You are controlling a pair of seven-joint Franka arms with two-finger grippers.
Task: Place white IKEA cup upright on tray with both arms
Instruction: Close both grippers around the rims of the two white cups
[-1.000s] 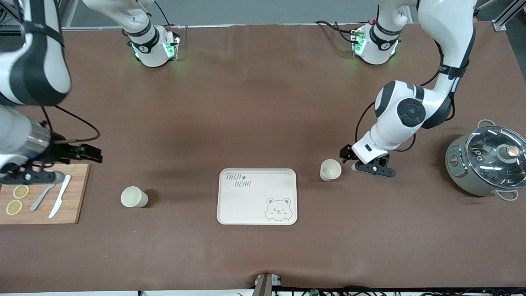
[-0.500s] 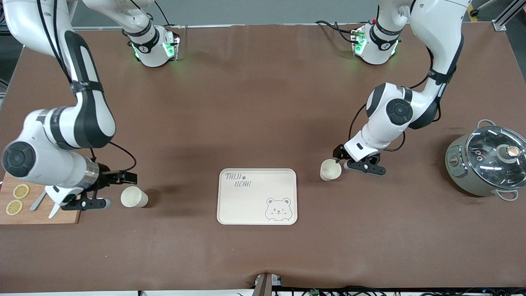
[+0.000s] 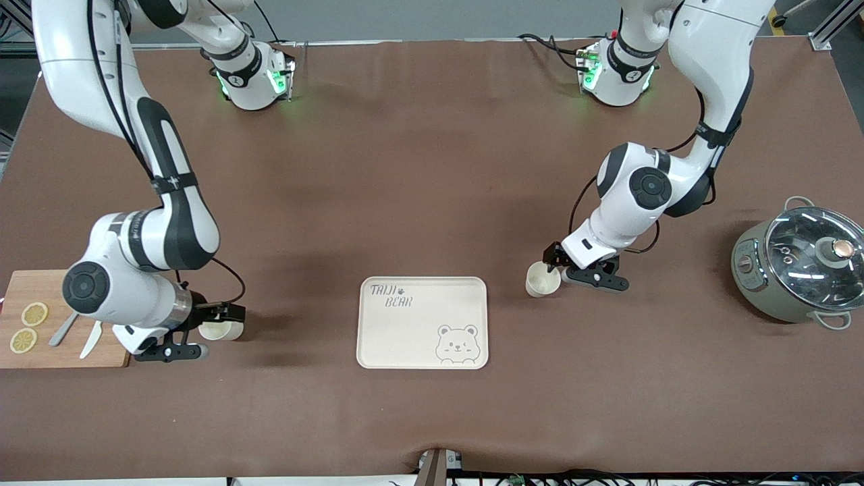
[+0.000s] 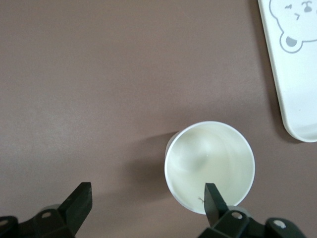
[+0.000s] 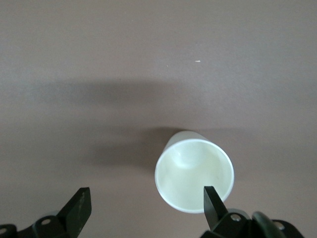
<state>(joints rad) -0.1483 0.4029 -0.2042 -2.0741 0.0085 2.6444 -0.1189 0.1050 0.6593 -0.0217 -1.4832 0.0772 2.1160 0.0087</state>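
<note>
The cream tray (image 3: 405, 337) printed "TAIJI BEAR" lies mid-table; its corner shows in the left wrist view (image 4: 297, 89). Two white cups stand upright on the cloth, one at each end of the tray. My left gripper (image 3: 580, 270) is open beside the cup (image 3: 542, 280) toward the left arm's end. In the left wrist view one finger (image 4: 213, 198) overlaps that cup's (image 4: 209, 163) rim, with the gripper (image 4: 146, 198) mostly beside it. My right gripper (image 3: 210, 335) is open at the other cup (image 3: 223, 331). In the right wrist view one finger (image 5: 213, 201) overlaps this cup's (image 5: 193, 173) rim, gripper (image 5: 143, 198) offset.
A wooden cutting board (image 3: 121, 304) with lemon slices (image 3: 34, 314) and two knives lies at the right arm's end. A grey-green pot with a glass lid (image 3: 803, 266) stands at the left arm's end.
The right arm has swung from over the cutting board down to its cup. The left gripper has moved closer to its cup. Neither cup has moved.
</note>
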